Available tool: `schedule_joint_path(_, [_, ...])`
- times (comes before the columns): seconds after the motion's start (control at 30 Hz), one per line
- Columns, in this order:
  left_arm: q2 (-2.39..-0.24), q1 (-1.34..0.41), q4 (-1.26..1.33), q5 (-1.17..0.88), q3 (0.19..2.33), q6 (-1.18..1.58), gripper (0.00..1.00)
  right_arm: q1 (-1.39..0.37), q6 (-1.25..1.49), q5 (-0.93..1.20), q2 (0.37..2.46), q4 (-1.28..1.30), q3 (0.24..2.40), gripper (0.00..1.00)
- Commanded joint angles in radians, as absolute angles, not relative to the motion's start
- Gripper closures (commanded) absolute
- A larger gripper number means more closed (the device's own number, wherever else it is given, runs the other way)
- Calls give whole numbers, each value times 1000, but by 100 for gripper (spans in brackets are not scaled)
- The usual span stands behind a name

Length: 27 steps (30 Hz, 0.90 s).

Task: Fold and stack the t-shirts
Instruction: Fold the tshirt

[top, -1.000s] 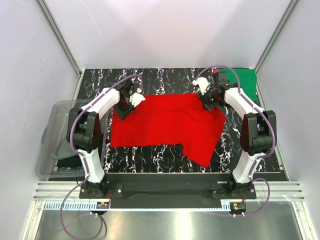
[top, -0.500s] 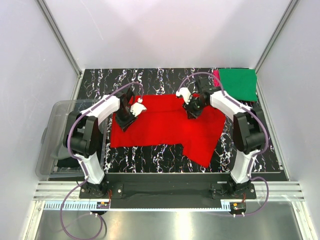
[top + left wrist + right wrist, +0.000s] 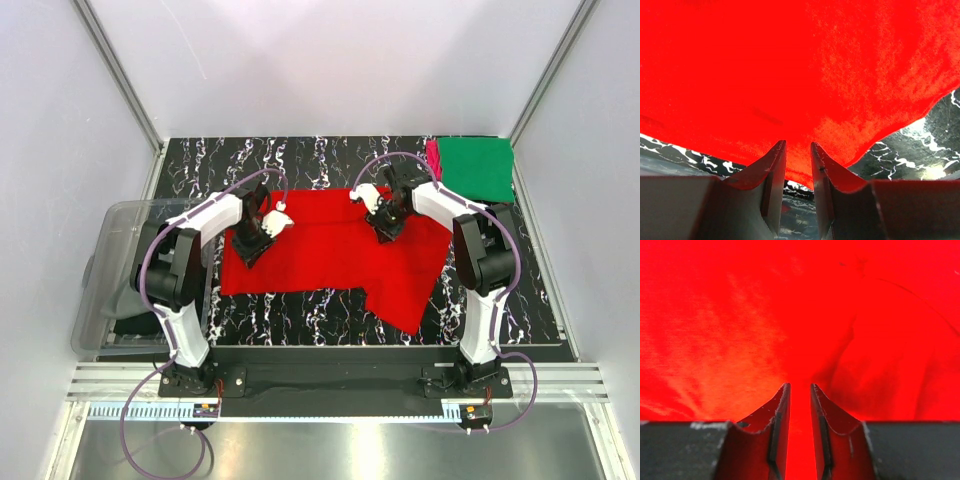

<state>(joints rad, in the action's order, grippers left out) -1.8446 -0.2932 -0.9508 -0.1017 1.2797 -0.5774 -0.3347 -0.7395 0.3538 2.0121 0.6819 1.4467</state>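
Both jaws are almost closed, each empty over the red shirt. Once both grip it, pull both sides evenly (same speed) so the fold lands straight.

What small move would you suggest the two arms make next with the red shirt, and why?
The left claw and right claw each look slightly open and empty over the middle of the red shirt, and it lies flat and unfolded on the table. So I would probably grip the cloth with both and draw it toward the near hem, folding it in half.
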Motion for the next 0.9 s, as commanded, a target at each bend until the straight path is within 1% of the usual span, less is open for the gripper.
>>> schedule_joint_path(0.0, [-1859, -285, -930, -110, 1279, -574, 69, -333, -762, 279, 2031, 640, 1476, 71])
schedule_joint_path(0.47, [-1876, -285, -931, -113, 1299, -566, 69, -311, -756, 189, 2054, 583, 1535, 71])
schedule_joint_path(0.87, [-1907, -285, -930, -124, 1328, -563, 70, -298, -776, 170, 2046, 565, 1555, 71])
